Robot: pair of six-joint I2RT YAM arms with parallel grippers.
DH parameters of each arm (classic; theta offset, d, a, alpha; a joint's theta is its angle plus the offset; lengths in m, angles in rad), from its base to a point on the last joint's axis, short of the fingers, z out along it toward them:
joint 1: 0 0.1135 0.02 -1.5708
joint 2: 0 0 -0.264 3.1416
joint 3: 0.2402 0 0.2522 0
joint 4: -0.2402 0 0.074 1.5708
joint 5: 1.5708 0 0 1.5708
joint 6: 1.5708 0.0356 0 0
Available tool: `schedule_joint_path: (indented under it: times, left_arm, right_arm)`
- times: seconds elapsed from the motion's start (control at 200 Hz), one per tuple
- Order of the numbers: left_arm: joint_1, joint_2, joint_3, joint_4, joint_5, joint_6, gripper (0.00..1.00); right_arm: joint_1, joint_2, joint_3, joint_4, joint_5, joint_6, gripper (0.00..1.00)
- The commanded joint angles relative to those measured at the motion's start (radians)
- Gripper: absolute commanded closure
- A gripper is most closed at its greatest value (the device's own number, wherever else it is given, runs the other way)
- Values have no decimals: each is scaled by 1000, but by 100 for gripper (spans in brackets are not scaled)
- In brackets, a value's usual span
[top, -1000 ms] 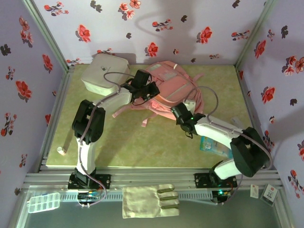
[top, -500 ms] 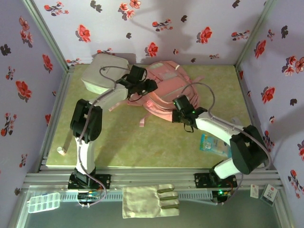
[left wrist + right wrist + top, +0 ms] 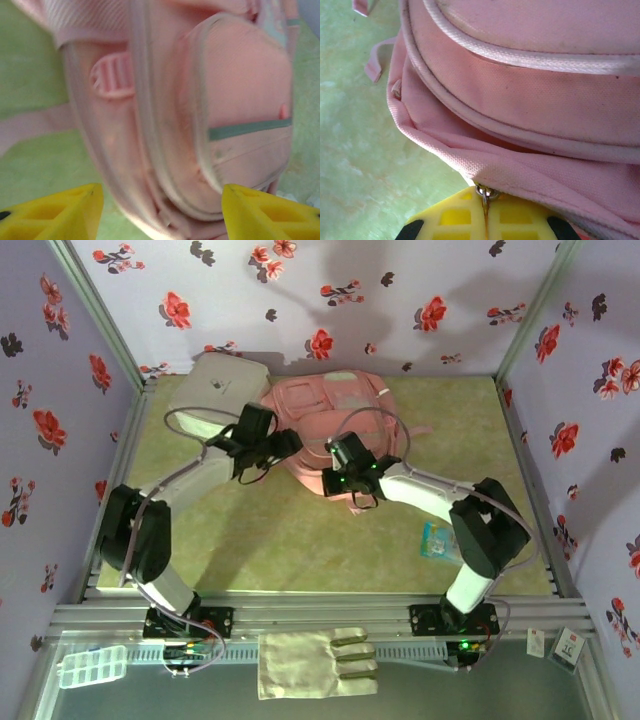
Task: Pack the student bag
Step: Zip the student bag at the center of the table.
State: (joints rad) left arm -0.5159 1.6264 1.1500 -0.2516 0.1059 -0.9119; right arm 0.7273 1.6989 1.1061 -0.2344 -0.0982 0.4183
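The student bag (image 3: 335, 410), a soft pink backpack, lies at the back middle of the table, its front pocket up. My left gripper (image 3: 287, 441) is open at the bag's left side. In the left wrist view its yellow fingers (image 3: 55, 212) stand wide apart over the bag's rounded end (image 3: 165, 150), with nothing held between them. My right gripper (image 3: 337, 452) is at the bag's near edge, shut on the metal zipper pull (image 3: 485, 192). The pink fabric (image 3: 545, 110) bunches right above the closed jaws (image 3: 486, 199).
A white rounded box (image 3: 215, 390) stands at the back left, touching the bag's side. A blue packet (image 3: 440, 540) lies on the mat at the right front. A small white item (image 3: 128, 558) sits near the left front edge. Floral walls close three sides.
My left gripper has opened, let go of the bag and swung left. My right gripper, still shut, has moved left along the bag's near edge. The bag has shifted left.
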Motion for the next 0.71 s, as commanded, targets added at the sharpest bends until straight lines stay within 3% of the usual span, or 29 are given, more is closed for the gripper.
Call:
schedule_joint_path:
  times: [0.0,0.18,0.415,0.7]
  left_arm:
    - [8,-46,-94,130,-2,-131,35]
    - [5,-29,-240,381,93,-329,36]
    - [-10,41,-279,538,143,-428,43]
    - [-21,62,-286,491,119,-454,62]
  right_arm:
    - [18,20,52,79,-50,8,96]
    - [26,31,62,73,-59,12,96]
    - [27,35,61,68,-55,18,96]
    - [27,36,54,60,-21,28,96]
